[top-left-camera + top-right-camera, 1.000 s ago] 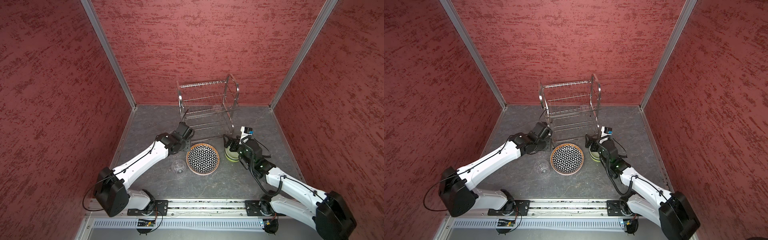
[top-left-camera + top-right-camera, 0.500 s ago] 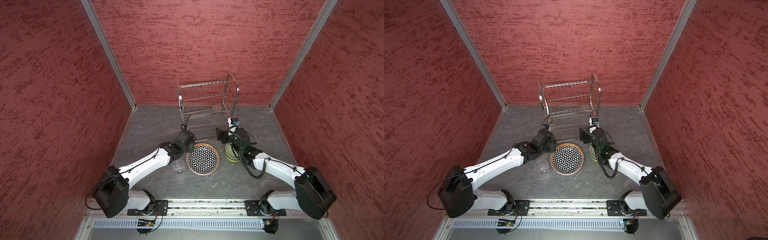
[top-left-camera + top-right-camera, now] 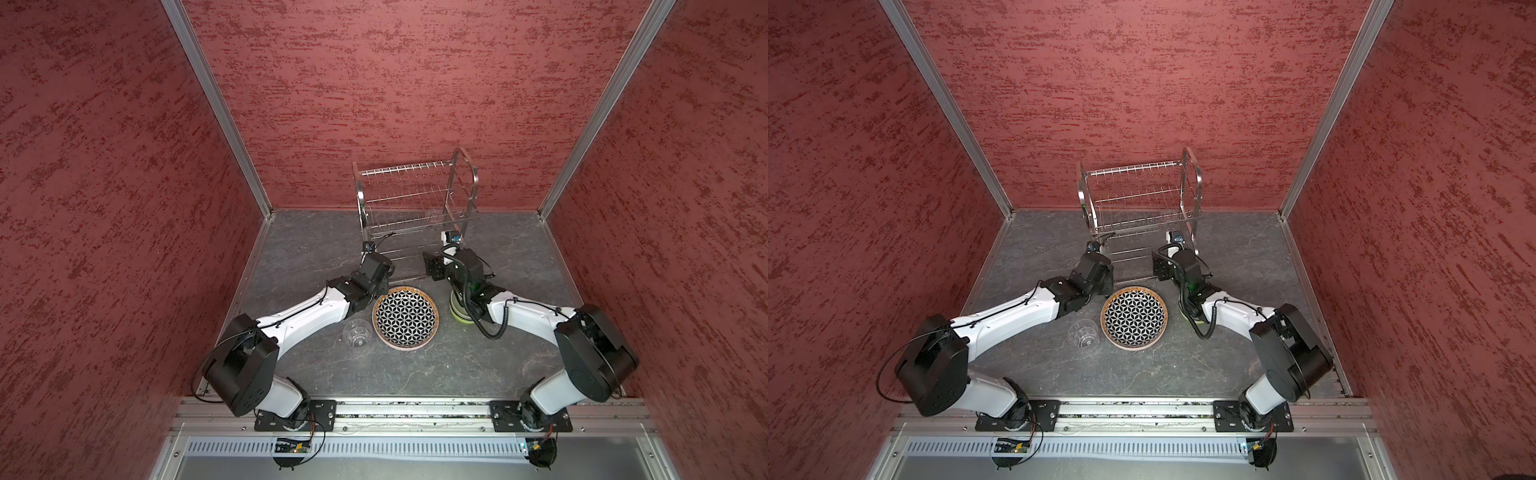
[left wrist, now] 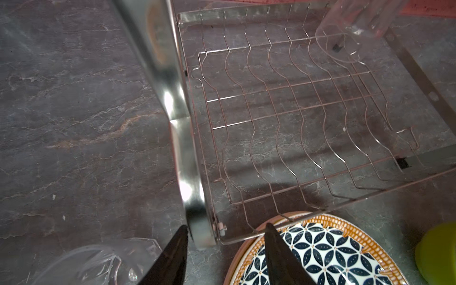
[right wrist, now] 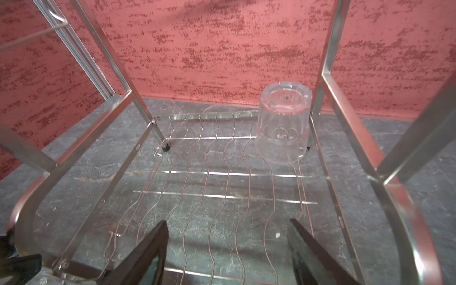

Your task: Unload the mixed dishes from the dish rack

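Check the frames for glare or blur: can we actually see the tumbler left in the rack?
Right wrist view: the racked tumbler, upside down, is sharp against the red wall, while the near bars of the dish rack are soft. Left wrist view: bright glare on the rack's side frame, the racked tumbler is cropped at the picture edge, and the loose tumbler is blurred. Both top views: even light, the racked tumbler is only a faint outline.
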You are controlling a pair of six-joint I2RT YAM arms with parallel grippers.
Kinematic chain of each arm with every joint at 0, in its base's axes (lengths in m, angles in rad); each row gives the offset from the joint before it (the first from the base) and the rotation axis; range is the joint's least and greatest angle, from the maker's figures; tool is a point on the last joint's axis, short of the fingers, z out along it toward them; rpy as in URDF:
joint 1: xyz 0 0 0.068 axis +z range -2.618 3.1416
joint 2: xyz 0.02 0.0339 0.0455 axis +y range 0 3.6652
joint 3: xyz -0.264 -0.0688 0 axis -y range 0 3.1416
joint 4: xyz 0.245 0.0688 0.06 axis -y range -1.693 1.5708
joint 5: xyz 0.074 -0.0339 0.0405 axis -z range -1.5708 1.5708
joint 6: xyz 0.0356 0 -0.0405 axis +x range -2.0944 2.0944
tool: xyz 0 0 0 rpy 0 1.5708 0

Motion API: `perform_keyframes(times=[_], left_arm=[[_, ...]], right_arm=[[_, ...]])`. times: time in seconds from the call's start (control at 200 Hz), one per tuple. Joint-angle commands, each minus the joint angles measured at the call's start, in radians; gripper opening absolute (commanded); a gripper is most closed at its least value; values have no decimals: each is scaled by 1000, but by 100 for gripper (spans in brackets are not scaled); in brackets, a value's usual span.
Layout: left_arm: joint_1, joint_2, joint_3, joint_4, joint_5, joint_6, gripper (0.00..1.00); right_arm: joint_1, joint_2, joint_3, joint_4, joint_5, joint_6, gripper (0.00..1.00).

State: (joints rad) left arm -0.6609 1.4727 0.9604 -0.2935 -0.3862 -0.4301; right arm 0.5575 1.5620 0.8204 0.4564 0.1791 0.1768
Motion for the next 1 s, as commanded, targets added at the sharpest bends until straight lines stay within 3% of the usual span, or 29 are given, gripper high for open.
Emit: perform_keyframes(times=[0.0, 0.155, 0.296, 0.586, 0.772, 0.997], left_arm=[[9, 24, 28, 38, -36, 17, 47], [15, 48, 34, 54, -57, 23, 42], [24, 67, 38, 65, -57, 27, 24], [34, 72, 48, 67, -46, 35, 7], [34, 69, 57, 58, -39, 40, 4], [34, 65, 66, 50, -27, 46, 4]], right_arm=[[-22, 24, 46, 48, -18, -20, 75], [-54, 67, 90, 29, -58, -22, 74], [-74, 107, 127, 17, -80, -20, 74], [-98, 159, 162, 11, -93, -19, 77], [-113, 196, 200, 2, -89, -25, 88], [-129, 275, 290, -17, -62, -66, 92]])
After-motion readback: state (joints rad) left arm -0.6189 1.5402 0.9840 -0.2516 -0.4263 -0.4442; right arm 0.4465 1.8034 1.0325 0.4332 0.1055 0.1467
